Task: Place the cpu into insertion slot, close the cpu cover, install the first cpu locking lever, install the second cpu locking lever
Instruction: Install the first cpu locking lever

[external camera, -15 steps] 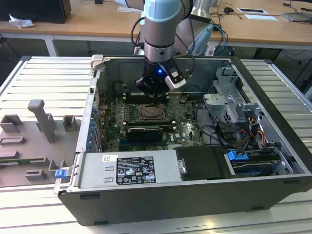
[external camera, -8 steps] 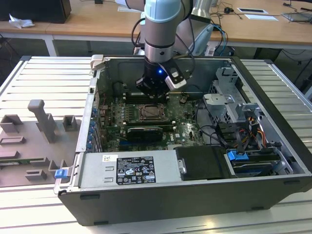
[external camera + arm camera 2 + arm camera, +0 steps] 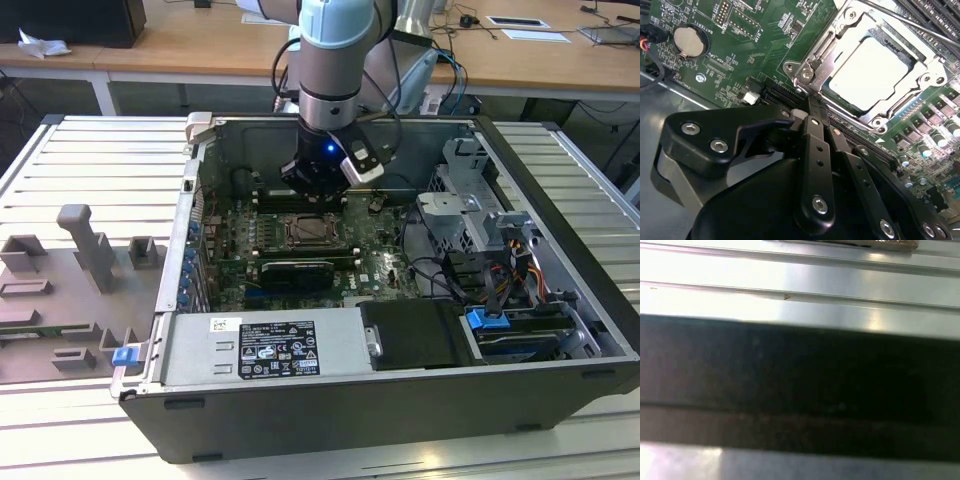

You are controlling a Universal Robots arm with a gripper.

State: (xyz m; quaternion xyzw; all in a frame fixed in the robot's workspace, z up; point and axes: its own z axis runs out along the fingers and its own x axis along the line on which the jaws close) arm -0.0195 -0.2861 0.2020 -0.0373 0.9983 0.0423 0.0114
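I read the cpu [image 3: 871, 71] as seated flat in the insertion slot [image 3: 914, 59], pale top up — square, so no long axis — with the cpu cover [image 3: 816, 56] down around it. My pincer [image 3: 812, 102] is clenched, empty, its tip beside the cover's corner. Risk (my judgement): pressing off-line there could scrape the green board [image 3: 755, 45] or skid off the frame.

Exterior view looks down from high in front into the open computer case [image 3: 400, 330]; second wrist view sits close above the motherboard [image 3: 755, 45], sharing the cpu cover [image 3: 840, 50] socket area; first wrist view faces ribbed metal closely.
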